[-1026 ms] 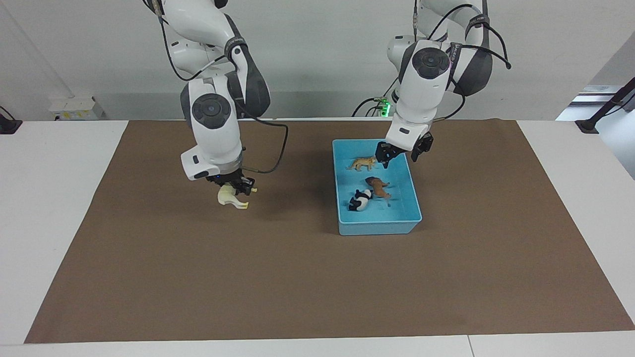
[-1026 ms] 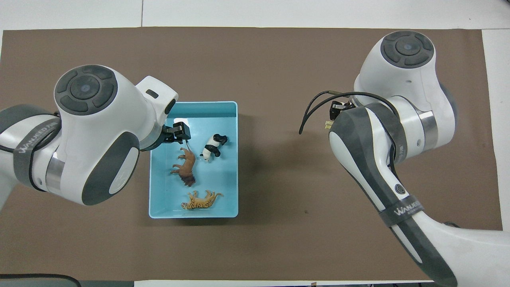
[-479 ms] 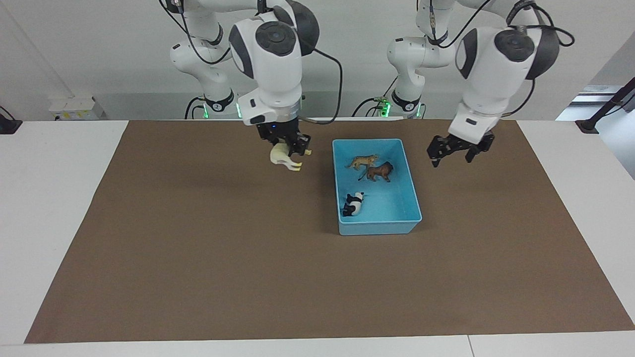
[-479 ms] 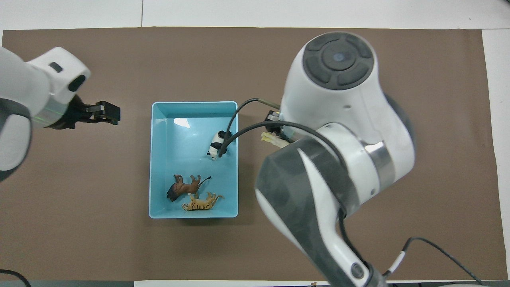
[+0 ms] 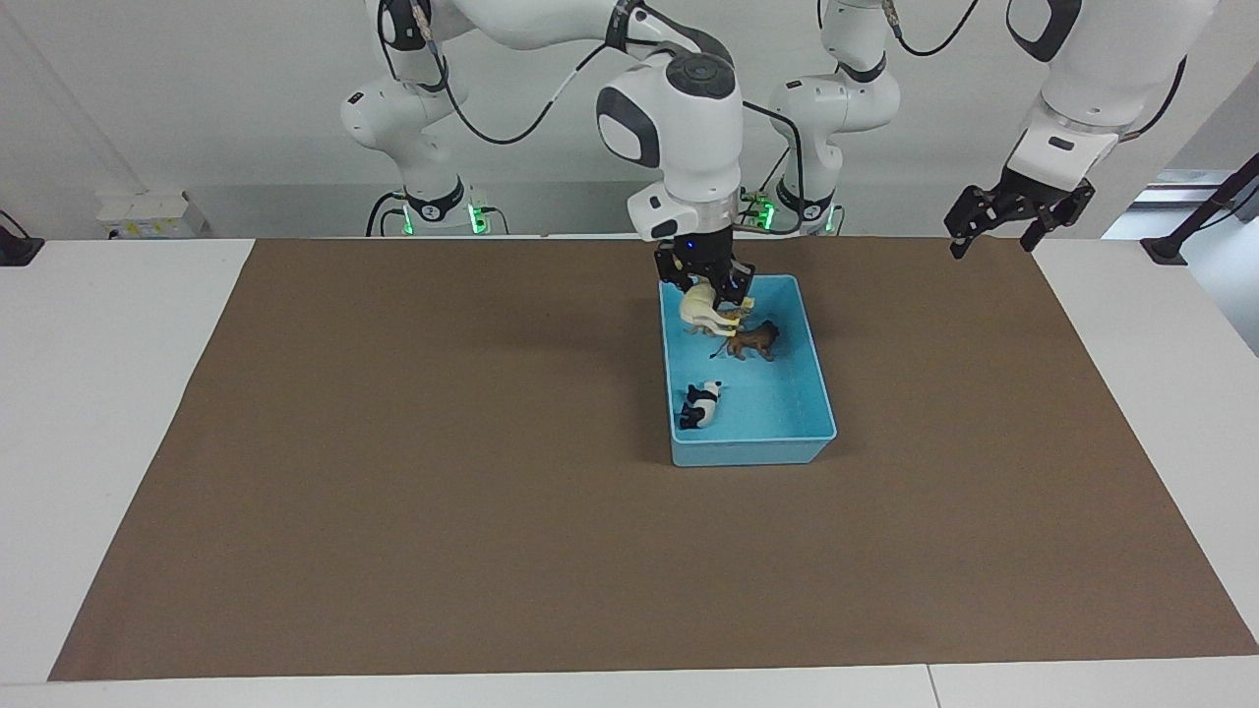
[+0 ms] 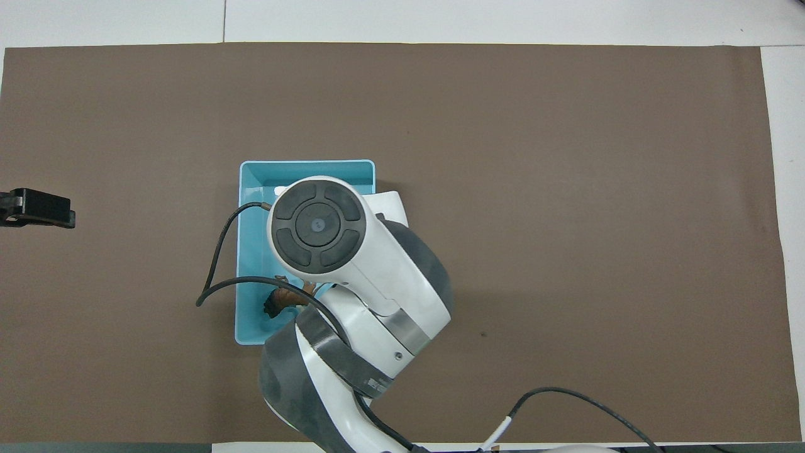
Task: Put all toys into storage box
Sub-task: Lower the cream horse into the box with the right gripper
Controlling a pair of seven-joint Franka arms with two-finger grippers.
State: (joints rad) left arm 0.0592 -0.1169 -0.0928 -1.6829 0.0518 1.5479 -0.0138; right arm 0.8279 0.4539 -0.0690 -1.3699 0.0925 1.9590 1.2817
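The light blue storage box (image 5: 752,450) stands on the brown mat. In it lie the dark brown lion (image 5: 755,340) and, farther from the robots, the black-and-white panda (image 5: 700,403). The orange tiger (image 5: 735,314) is mostly hidden by the horse. My right gripper (image 5: 714,292) is shut on the cream-white horse (image 5: 699,309) and holds it over the middle of the box. My left gripper (image 5: 1018,218) is open and empty, raised over the mat's edge at the left arm's end. In the overhead view the right arm covers most of the box (image 6: 248,207); part of the lion (image 6: 280,302) shows.
The brown mat (image 5: 393,442) covers most of the white table (image 5: 98,393). The left gripper (image 6: 39,208) shows at the overhead view's edge. Cables hang from the right arm over the box.
My right gripper has carried the horse from over the mat to over the box. My left gripper has risen and drawn away toward the left arm's end of the table.
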